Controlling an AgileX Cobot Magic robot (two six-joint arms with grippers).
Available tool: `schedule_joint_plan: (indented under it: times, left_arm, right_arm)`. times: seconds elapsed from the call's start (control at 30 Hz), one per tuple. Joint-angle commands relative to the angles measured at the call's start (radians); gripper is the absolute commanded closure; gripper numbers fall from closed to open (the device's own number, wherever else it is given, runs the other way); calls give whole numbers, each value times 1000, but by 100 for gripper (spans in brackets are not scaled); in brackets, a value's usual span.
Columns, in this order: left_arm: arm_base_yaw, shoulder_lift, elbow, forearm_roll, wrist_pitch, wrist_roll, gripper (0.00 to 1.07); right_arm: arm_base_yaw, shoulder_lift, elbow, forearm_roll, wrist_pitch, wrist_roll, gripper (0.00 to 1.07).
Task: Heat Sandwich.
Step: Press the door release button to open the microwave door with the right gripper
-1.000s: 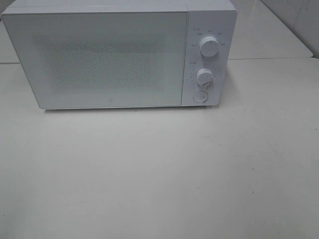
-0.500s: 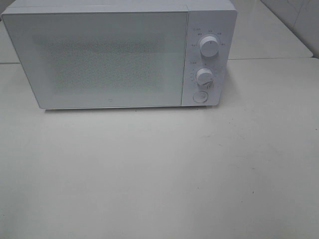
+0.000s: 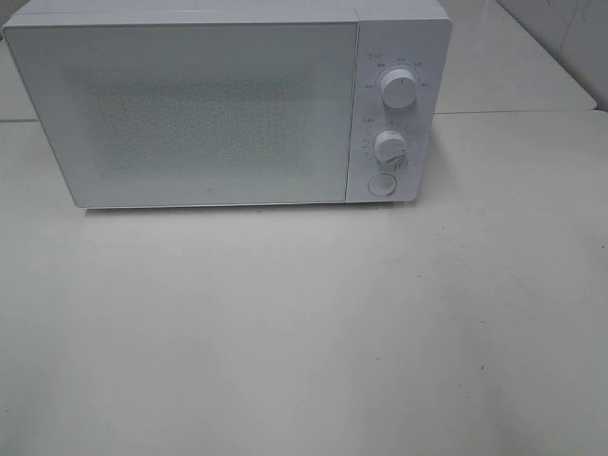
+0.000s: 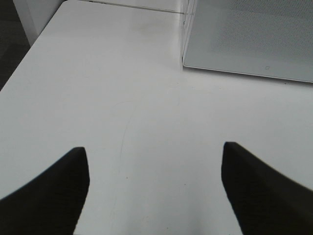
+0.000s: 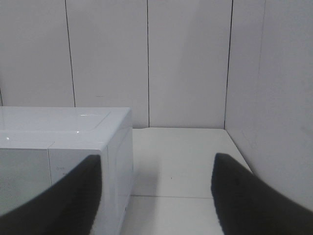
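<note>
No sandwich shows in any view. A white microwave [image 3: 228,104] stands at the back of the table with its door shut; two round knobs [image 3: 400,87] and a round button sit on its right panel. Neither arm appears in the high view. In the left wrist view my left gripper [image 4: 155,152] is open over bare table, with nothing between its dark fingers [image 4: 54,191], and the microwave's front corner [image 4: 244,39] lies ahead. In the right wrist view my right gripper [image 5: 156,164] is open and empty, held level with the microwave's top [image 5: 58,127].
The white table [image 3: 304,332] spreads in front of the microwave. Its left edge [image 4: 29,54] drops to a dark floor. A panelled white wall [image 5: 186,58] rises behind and to the right of the microwave. A second white table surface [image 3: 513,57] lies behind.
</note>
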Motion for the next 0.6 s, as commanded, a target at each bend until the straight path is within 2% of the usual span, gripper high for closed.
schedule_joint_plan:
  times: [0.03, 0.13, 0.17, 0.2, 0.3, 0.33, 0.37, 0.4, 0.6]
  left_arm:
    - [2, -18, 1, 0, -13, -6, 35]
    - [2, -18, 1, 0, -13, -6, 35]
    - [2, -18, 1, 0, -13, -6, 35]
    - [2, -18, 1, 0, -13, -6, 35]
    - [2, -18, 1, 0, -13, -6, 35]
    - [2, -18, 1, 0, -13, -6, 35]
    - [2, -18, 1, 0, -13, -6, 35]
    - [2, -18, 1, 0, -13, -6, 35]
    - [2, -18, 1, 0, -13, -6, 35]
  right_arm:
    - [9, 28, 14, -10, -79, 5, 49]
    - [84, 120, 30, -10, -177, 5, 66]
    - [119, 182, 30, -10, -202, 5, 77]
    - [119, 182, 30, -10, -202, 5, 77]
    - [165, 279, 30, -10, -249, 5, 93]
    - [165, 279, 30, -10, -249, 5, 93]
    - [181, 345, 30, -10, -297, 5, 102]
    - [186, 382, 30, -10, -327, 5, 106]
    - [189, 627, 30, -10, -576, 6, 107]
